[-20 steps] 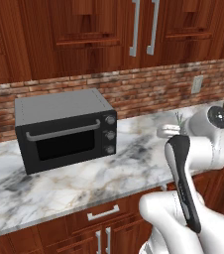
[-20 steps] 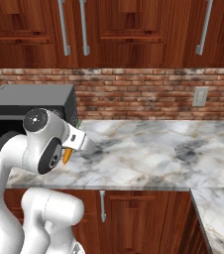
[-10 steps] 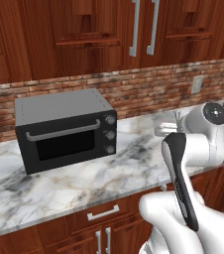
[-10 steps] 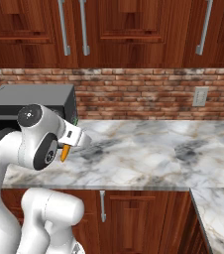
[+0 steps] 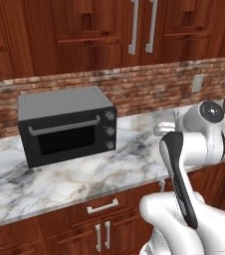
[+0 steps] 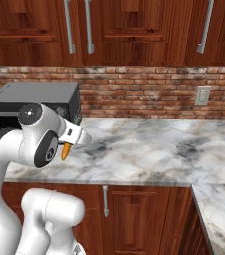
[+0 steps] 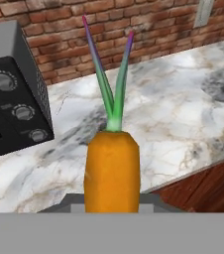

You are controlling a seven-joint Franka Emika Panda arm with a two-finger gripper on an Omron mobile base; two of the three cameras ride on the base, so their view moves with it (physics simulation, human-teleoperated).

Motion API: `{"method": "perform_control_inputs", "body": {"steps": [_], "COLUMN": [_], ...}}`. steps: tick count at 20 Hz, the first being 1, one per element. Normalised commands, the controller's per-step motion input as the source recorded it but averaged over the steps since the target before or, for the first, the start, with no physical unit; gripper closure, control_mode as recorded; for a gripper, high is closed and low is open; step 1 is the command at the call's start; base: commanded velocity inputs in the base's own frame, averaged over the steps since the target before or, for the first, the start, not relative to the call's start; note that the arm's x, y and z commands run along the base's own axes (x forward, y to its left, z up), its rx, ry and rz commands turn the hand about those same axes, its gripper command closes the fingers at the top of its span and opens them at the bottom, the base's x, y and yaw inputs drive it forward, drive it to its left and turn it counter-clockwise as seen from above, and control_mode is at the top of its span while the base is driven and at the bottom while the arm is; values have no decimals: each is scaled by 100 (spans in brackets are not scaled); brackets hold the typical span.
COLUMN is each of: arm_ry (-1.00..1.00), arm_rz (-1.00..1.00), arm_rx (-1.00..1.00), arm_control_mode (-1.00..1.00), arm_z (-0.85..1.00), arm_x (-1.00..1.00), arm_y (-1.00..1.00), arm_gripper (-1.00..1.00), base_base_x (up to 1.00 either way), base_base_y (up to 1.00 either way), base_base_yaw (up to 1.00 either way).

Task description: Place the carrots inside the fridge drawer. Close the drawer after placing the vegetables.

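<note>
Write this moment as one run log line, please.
gripper: shut on carrot | carrot: lifted above marble counter | toaster oven: door closed | fridge drawer: not reached

Smooth, matt orange carrot point(image 7: 112, 171) with slick green stalks, held over the table point(image 7: 183, 119), which is polished white marble veined in grey. Left of the carrot, the oven point(image 5: 64, 124) is matt dark metal with a glossy black door and a brushed handle. Behind it, rough red brick wall point(image 6: 144, 94). Above, cabinets point(image 5: 84, 35) in glossy reddish wood with satin metal handles.
</note>
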Motion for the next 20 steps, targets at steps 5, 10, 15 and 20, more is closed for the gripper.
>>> {"method": "perform_control_inputs", "body": {"steps": [5,10,15,20], "arm_ry": [0,0,0,0], "arm_rz": [0,0,0,0], "arm_rx": [0,0,0,0], "arm_control_mode": [100,100,100,100], "arm_z": [0,0,0,0], "arm_x": [0,0,0,0], "arm_y": [0,0,0,0], "arm_gripper": [100,100,100,100], "base_base_x": [-78,-60,-43,-45], "base_base_y": [-14,-35,-35,-35], "base_base_yaw": [27,33,37,34]}}
